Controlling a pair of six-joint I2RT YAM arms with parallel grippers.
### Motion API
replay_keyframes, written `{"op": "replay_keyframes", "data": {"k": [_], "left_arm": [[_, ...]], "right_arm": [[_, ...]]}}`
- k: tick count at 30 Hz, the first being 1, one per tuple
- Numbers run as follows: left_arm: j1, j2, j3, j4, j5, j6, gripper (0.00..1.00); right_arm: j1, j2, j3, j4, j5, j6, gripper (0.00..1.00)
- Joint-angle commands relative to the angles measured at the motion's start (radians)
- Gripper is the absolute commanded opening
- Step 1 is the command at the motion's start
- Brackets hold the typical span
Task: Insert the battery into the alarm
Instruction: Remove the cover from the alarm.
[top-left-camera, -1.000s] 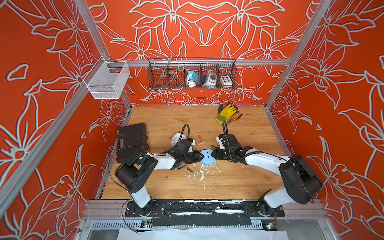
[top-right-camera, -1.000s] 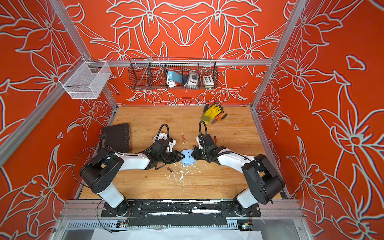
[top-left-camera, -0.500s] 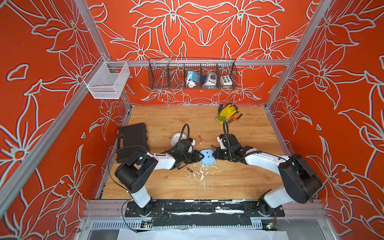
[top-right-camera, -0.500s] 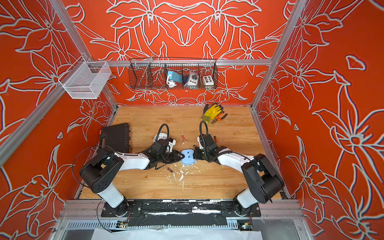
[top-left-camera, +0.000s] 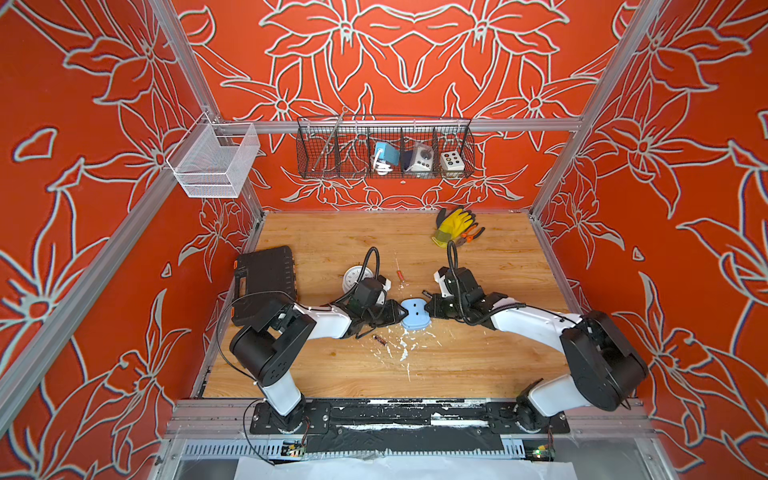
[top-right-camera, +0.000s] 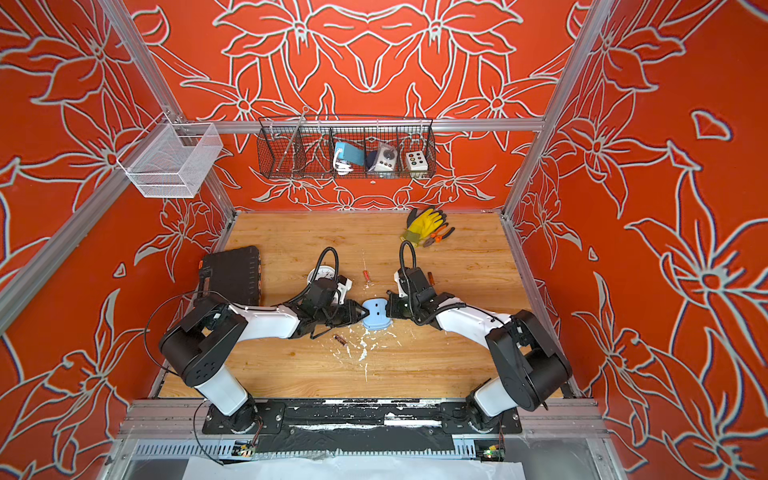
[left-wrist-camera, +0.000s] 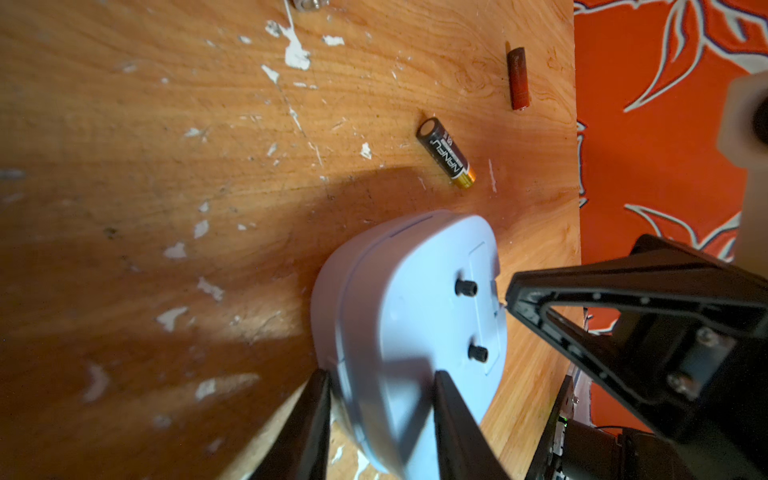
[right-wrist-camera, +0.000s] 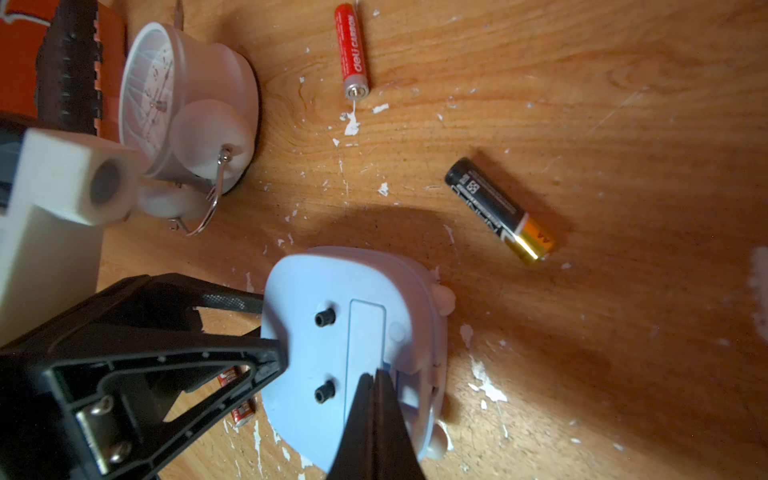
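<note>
Alarm (right-wrist-camera: 303, 357) sits dial-down and unseen, left jaws clamping its edge, right jaws pressed together, masking the hatch end.

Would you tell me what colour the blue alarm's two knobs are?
Black knobs on the blue alarm; clearest in the right wrist view.

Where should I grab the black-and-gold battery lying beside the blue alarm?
Take the black-and-gold battery at mid-barrel, from straight above, closing across its long axis. It lies flat on the table, clear of the blue alarm, with bare wood on both long sides.
</note>
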Motion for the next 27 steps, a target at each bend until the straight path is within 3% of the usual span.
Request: {"op": "replay_keyframes", "data": {"k": [1, 3, 6, 9, 27], "left_arm": [[-0.003, 0.025, -0.004, -0.093, -0.036, 0.018, 0.34], [-0.003, 0.025, -0.003, -0.096, -0.037, 0.018, 0.34], [-0.003, 0.025, -0.001, -0.099, -0.038, 0.02, 0.34], [-0.003, 0.025, -0.001, -0.099, -0.039, 0.021, 0.34], [-0.003, 0.029, 0.0, -0.096, -0.034, 0.022, 0.34]], "right_arm": [[0.005, -0.022, -0.012, 0.014, 0.008, 0.002, 0.0], [0.004, -0.023, -0.009, -0.006, 0.033, 0.005, 0.0], [0.002, -0.022, -0.015, -0.012, 0.056, 0.008, 0.23], [0.0, -0.008, -0.013, -0.015, 0.052, 0.01, 0.34], [-0.002, 0.046, -0.005, 0.004, -0.007, 0.014, 0.12]]}}
